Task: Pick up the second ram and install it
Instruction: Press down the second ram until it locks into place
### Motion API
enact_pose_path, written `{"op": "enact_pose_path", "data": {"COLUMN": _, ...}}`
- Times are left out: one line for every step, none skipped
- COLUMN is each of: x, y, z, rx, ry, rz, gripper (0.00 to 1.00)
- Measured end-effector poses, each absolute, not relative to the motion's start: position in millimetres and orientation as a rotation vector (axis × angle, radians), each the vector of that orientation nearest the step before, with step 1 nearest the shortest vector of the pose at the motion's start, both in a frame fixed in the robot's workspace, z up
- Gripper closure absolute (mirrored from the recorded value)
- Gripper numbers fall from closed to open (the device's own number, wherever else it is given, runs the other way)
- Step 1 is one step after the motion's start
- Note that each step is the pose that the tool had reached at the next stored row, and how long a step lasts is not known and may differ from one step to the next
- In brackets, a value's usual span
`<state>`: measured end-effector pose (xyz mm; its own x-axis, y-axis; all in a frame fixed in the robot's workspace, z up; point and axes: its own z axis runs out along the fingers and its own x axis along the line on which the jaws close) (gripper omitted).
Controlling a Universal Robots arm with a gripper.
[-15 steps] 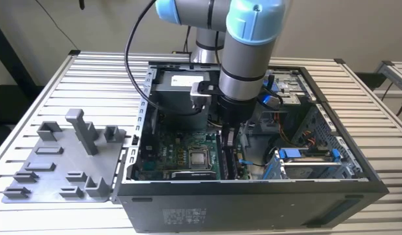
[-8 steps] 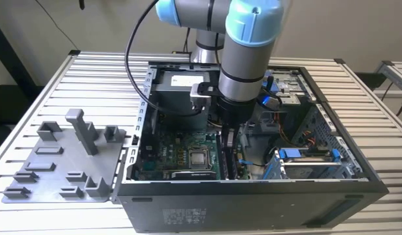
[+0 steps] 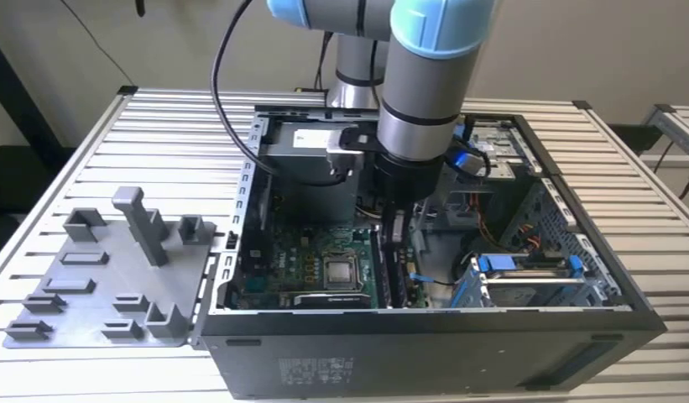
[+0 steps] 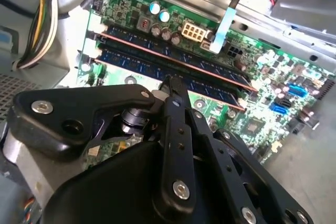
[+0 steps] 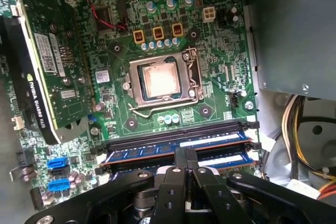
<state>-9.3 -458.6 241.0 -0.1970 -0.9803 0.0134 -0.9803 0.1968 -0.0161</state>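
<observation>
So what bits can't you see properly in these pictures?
- Gripper tips: in both wrist views its own black links cover where they meet the second ram, so the hold is unclear.
- Whether the second ram is fully seated: the gripper hides its middle.
- Motherboard in the exterior view: the arm covers part of it, and the parts are too small to tell apart.

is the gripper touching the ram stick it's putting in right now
Touching. In the first wrist view the gripper tips meet the top edge of the second ram in the motherboard slots, no gap visible.
</observation>
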Motion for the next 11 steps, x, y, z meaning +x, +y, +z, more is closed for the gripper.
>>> {"op": "enact_pose_path", "data": {"x": -9, "y": -459, "z": 243, "rx": 1.99, "ry": -2.43, "rz": 0.033, "gripper": 0.89}}
{"op": "enact_pose_path", "data": {"x": -9, "y": -459, "z": 246, "rx": 1.991, "ry": -2.43, "rz": 0.033, "gripper": 0.89}}
{"op": "enact_pose_path", "data": {"x": -9, "y": -459, "z": 248, "rx": 1.991, "ry": -2.43, "rz": 0.033, "gripper": 0.89}}
{"op": "enact_pose_path", "data": {"x": -9, "y": -459, "z": 250, "rx": 1.991, "ry": -2.43, "rz": 0.033, "gripper": 0.89}}
{"op": "enact_pose_path", "data": {"x": -9, "y": -459, "z": 252, "rx": 1.991, "ry": -2.43, "rz": 0.033, "gripper": 0.89}}
{"op": "enact_pose_path", "data": {"x": -9, "y": -459, "z": 253, "rx": 1.991, "ry": -2.43, "rz": 0.033, "gripper": 0.89}}
{"op": "enact_pose_path", "data": {"x": -9, "y": -459, "z": 254, "rx": 1.991, "ry": -2.43, "rz": 0.033, "gripper": 0.89}}
{"op": "enact_pose_path", "data": {"x": -9, "y": -459, "z": 254, "rx": 1.991, "ry": -2.43, "rz": 0.033, "gripper": 0.89}}
{"op": "enact_pose_path", "data": {"x": -9, "y": -459, "z": 254, "rx": 1.991, "ry": -2.43, "rz": 0.033, "gripper": 0.89}}
{"op": "enact_pose_path", "data": {"x": -9, "y": -459, "z": 255, "rx": 1.991, "ry": -2.43, "rz": 0.033, "gripper": 0.89}}
{"op": "enact_pose_path", "data": {"x": -9, "y": -459, "z": 255, "rx": 1.991, "ry": -2.43, "rz": 0.033, "gripper": 0.89}}
